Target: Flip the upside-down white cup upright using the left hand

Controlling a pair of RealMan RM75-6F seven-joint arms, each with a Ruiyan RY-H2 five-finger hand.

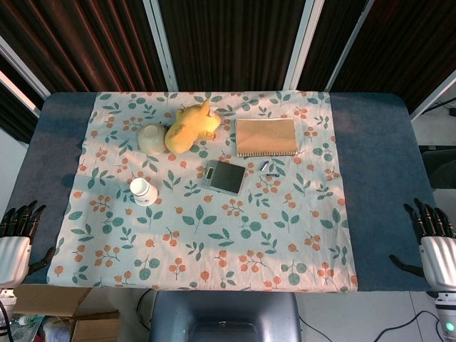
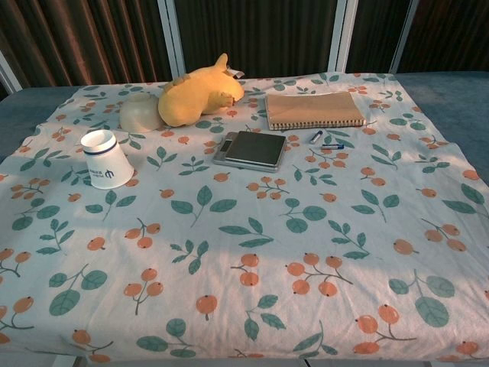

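Observation:
A white cup (image 1: 144, 192) with a dark band stands upside down on the floral cloth at the left side of the table; the chest view shows the cup (image 2: 106, 159) at the left, base up. My left hand (image 1: 16, 234) hangs off the table's left edge, well left of and nearer than the cup, fingers spread and holding nothing. My right hand (image 1: 434, 239) hovers above the table's right edge, fingers apart and empty. Neither hand shows in the chest view.
A cream bowl (image 1: 152, 139) lies upside down beside a yellow plush toy (image 1: 189, 125) behind the cup. A grey digital scale (image 1: 224, 177), a tan notebook (image 1: 266, 137) and a small pen-like item (image 1: 267, 168) occupy the middle. A cardboard box (image 1: 68, 313) sits below the left edge.

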